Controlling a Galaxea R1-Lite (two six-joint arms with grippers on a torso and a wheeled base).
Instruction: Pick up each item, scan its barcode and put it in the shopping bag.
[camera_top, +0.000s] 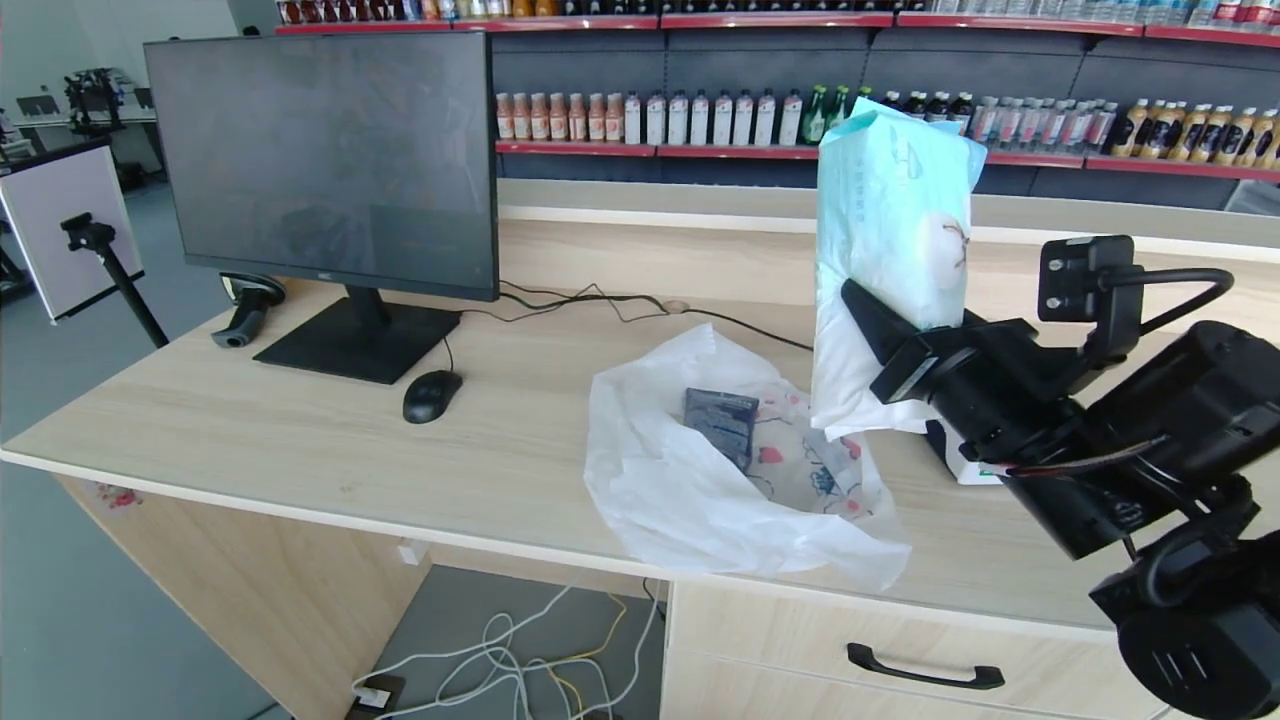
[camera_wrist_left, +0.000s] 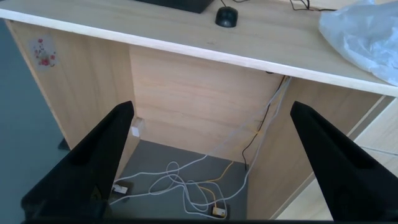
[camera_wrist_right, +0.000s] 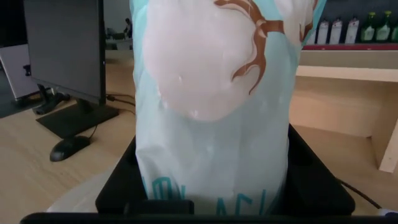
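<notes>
Your right gripper (camera_top: 885, 310) pinches the tall soft pack (camera_top: 890, 200) upright above the counter (camera_top: 300, 430), at 2 o'clock from the slack bag (camera_top: 680, 490); held low, it could sag, tip and miss the bag's collapsed mouth

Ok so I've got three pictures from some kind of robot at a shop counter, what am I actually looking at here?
It is a two-armed robot at a shop checkout. The wide picture comes from a camera on its head; the other two come from cameras on its wrists. Its right end effector grips a pale blue soft pack, held upright over the wooden counter. The left end effector hangs open below the counter's edge, facing the cables on the floor underneath. On the counter lie a white shopping bag with a dark packet inside, a monitor, a mouse and a handheld scanner.
</notes>
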